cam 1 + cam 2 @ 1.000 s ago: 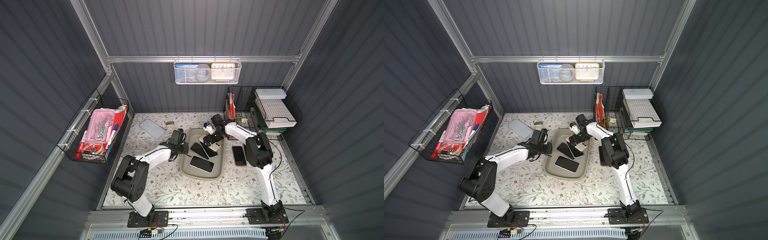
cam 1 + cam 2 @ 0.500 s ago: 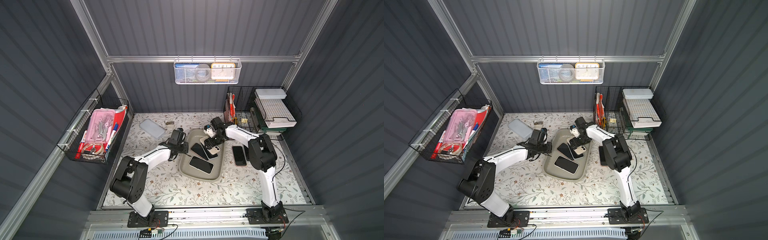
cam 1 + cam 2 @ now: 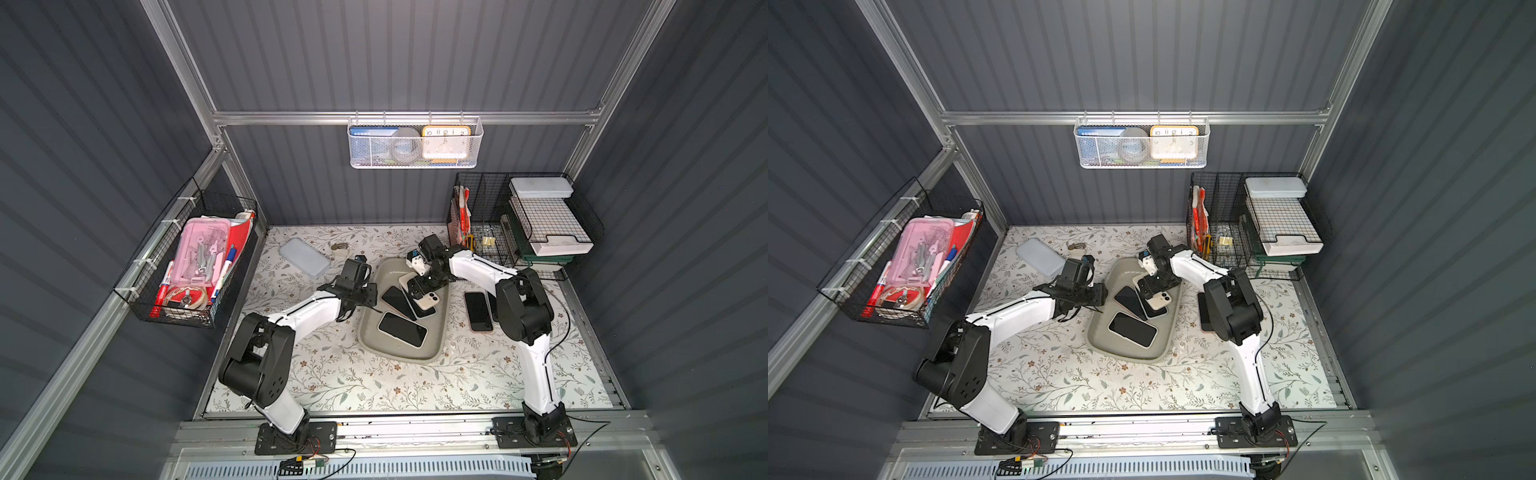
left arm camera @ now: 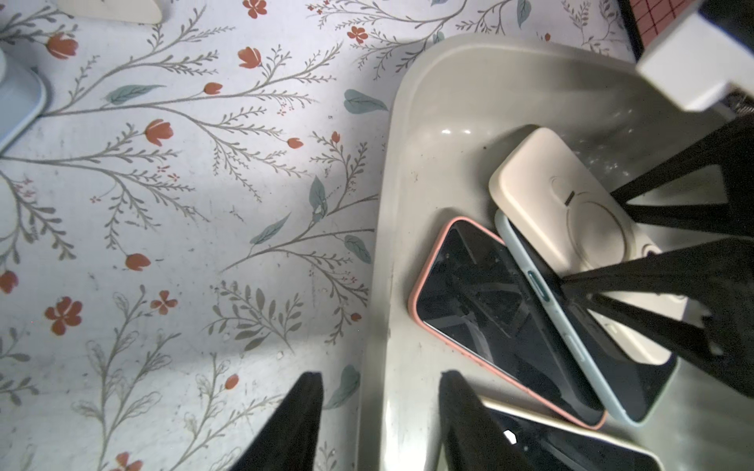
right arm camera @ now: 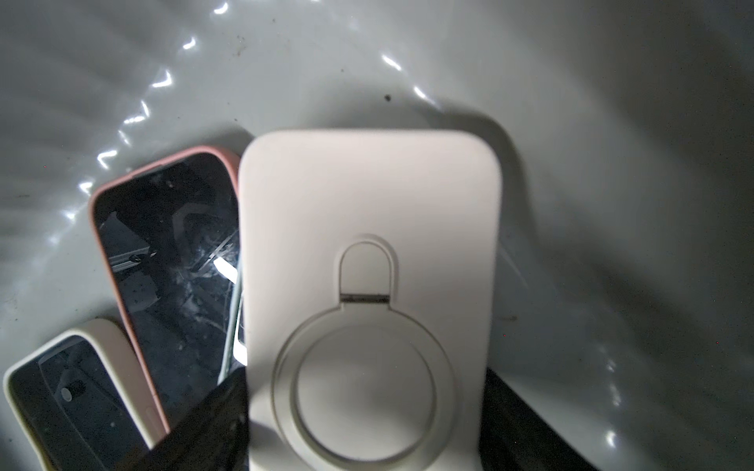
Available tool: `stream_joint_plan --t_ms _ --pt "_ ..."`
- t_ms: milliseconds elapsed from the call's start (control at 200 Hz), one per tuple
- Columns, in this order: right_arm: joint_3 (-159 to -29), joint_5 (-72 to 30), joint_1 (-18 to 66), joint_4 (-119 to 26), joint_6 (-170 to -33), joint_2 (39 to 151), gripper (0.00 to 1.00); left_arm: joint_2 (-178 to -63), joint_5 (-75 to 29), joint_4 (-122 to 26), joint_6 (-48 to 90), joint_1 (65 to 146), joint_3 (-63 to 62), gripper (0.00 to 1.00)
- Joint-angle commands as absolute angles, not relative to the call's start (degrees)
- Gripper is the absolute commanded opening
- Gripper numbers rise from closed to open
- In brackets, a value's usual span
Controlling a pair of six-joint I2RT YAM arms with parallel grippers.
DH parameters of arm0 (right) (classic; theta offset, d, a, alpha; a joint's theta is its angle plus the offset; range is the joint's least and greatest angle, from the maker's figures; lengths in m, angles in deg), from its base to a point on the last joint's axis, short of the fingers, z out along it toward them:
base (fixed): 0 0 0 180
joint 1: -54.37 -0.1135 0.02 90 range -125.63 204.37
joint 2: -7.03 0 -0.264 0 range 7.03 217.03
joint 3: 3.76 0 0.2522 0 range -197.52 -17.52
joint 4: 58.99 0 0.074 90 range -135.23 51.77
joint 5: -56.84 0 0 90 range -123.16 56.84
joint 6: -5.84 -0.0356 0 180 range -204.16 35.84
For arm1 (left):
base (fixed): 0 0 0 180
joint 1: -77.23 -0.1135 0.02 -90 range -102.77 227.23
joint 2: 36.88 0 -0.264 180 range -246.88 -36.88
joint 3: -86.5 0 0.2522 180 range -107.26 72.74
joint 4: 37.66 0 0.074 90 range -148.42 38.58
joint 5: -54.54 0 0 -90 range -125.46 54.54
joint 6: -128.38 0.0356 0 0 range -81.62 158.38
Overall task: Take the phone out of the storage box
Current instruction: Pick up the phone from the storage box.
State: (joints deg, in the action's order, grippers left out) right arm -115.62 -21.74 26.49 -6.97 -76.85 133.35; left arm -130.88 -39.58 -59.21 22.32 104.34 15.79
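The grey-beige storage box (image 3: 370, 332) lies mid-table and holds several phones. A cream-cased phone (image 5: 367, 228) lies face down with its ring stand up, on top of a light-blue-cased one (image 4: 571, 334). Beside them are a pink-cased phone (image 4: 481, 310) and, nearer the front, a white-edged one (image 3: 402, 329). My right gripper (image 5: 365, 379) reaches down into the box, its fingers pressed against the cream phone's two long edges. My left gripper (image 4: 381, 375) is open astride the box's left wall (image 4: 391, 285), one finger inside and one over the tablecloth, touching nothing.
Another phone (image 3: 478, 311) lies on the tablecloth right of the box, partly under my right arm. A pale blue-grey slab (image 3: 304, 257) and a small clip (image 3: 340, 247) sit at the back left. Black wire racks (image 3: 519, 224) stand at the back right, and a wire basket (image 3: 191, 266) hangs on the left wall.
My left gripper has opened at the box's left wall. My right gripper has come down into the box and narrowed onto the cream phone.
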Motion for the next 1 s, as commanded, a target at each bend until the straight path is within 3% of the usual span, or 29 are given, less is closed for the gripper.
stream_joint_plan --t_ms 0,125,345,615,991 --pt "-113.06 -23.82 25.28 -4.17 -77.34 133.81 0.81 -128.9 -39.41 -59.6 22.49 104.65 14.81 0.56" --pt "-112.35 -23.51 25.28 -5.13 -78.56 132.24 0.74 -128.47 -39.41 -59.51 22.34 104.65 14.91 0.57" --pt "-110.03 -23.08 25.2 -7.32 -81.81 127.1 0.71 -127.84 -39.5 -59.26 22.24 104.65 15.23 0.57" --pt "-103.71 -22.76 25.29 -9.45 -86.91 117.14 0.69 -127.41 -39.02 -58.73 22.13 104.65 15.52 0.58" --pt "-89.82 -29.79 28.14 -5.58 -93.23 97.8 0.69 -127.5 -38.79 -57.9 23.13 104.64 15.35 0.58"
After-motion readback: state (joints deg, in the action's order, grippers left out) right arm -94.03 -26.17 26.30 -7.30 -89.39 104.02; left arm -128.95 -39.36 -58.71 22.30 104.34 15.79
